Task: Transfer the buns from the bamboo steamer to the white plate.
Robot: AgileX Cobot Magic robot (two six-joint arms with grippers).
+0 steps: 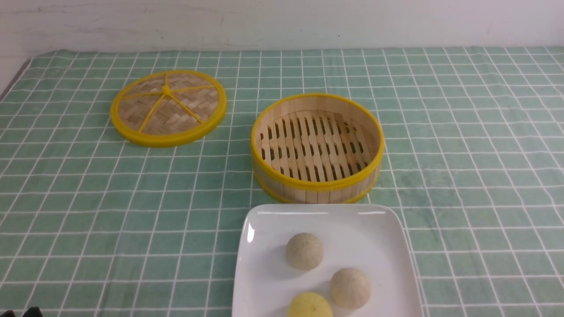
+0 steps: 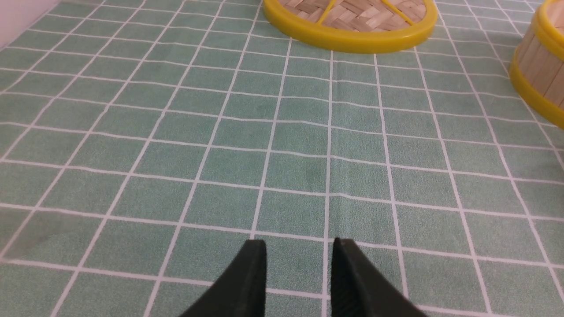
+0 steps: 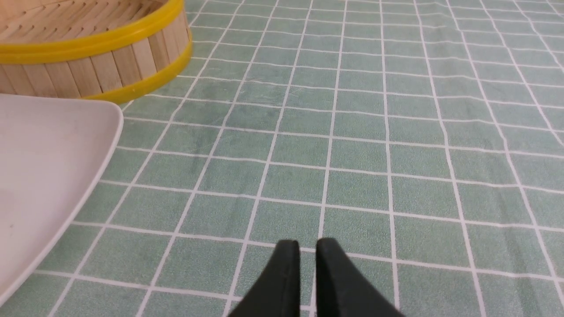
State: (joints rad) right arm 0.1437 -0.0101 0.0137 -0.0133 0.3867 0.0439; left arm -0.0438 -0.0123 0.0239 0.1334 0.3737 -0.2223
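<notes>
Two cream buns [image 1: 304,251] [image 1: 350,288] and a yellow bun [image 1: 309,306] lie on the white plate [image 1: 326,211] at the table's near edge. Just behind the plate stands the bamboo steamer [image 1: 317,182], with only its slatted floor showing inside. My left gripper [image 2: 299,241] hovers open over bare cloth, well in front of the lid and left of the steamer [image 2: 539,66]. Over the cloth to the right of the plate [image 3: 44,154] and steamer [image 3: 88,66] is my right gripper [image 3: 307,241]. Its fingertips stand a narrow slit apart, with nothing between them.
The flat woven lid [image 1: 167,108] with its yellow rim lies at the back left, also visible as the lid [image 2: 352,26] in the left wrist view. A green checked cloth [image 1: 462,154] covers the table, and a white wall runs behind it.
</notes>
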